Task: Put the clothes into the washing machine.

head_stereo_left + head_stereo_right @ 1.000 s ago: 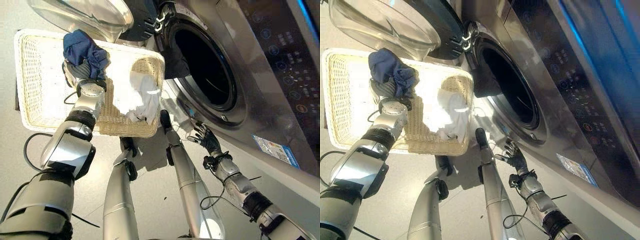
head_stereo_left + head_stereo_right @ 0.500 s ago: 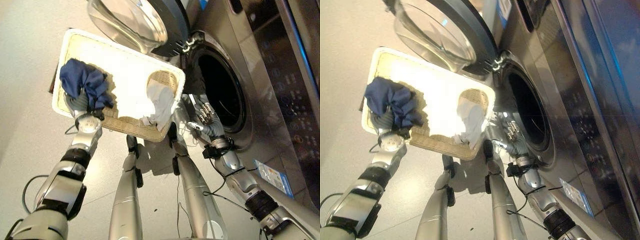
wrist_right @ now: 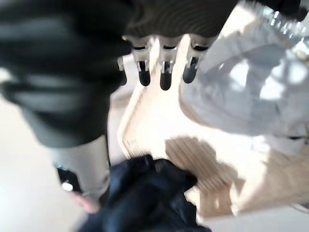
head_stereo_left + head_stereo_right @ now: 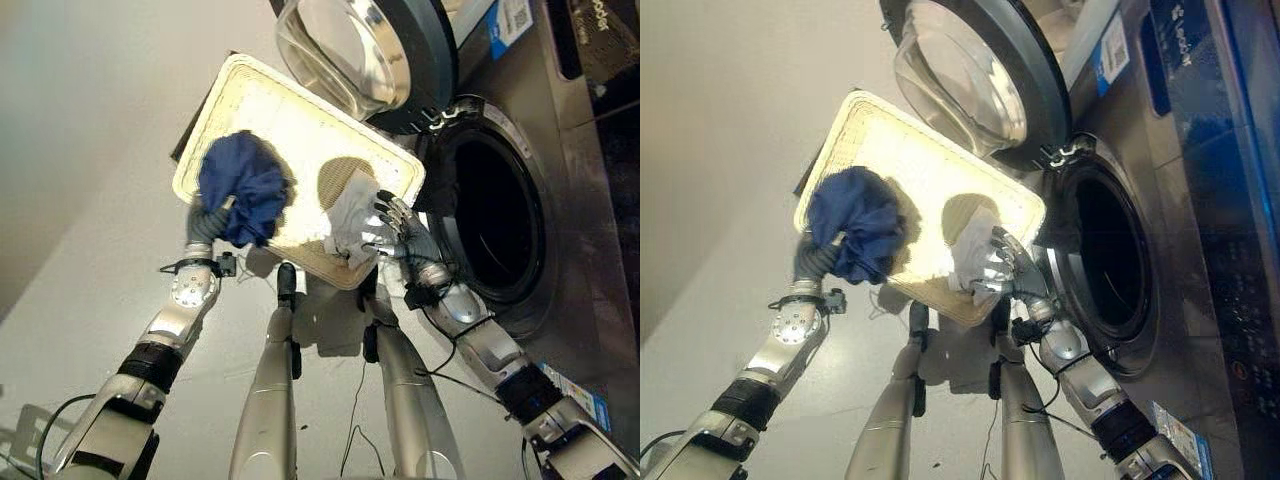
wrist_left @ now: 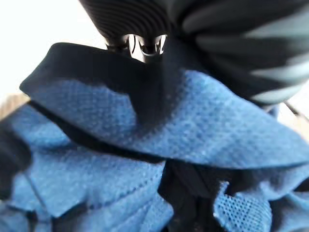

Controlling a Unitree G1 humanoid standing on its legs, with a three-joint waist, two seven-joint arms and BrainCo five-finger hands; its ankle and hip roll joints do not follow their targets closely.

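Bunched up in the left hand [image 4: 207, 225], whose fingers are curled round it, the dark blue knitted garment [image 4: 243, 187] hangs over the near left corner of the shallow cream wicker basket [image 4: 262, 95]. Over at the basket's right end lies a crumpled white cloth [image 4: 350, 215], with the right hand [image 4: 408, 238] just beside it, fingers straight and spread, holding nothing. Beyond them, the silver front-loading washing machine [image 4: 585, 210] stands with its round glass door [image 4: 360, 50] swung open above the basket and its dark drum opening [image 4: 495, 225] exposed.

robot hand [image 3: 161, 72] over white garment [image 3: 251, 92]
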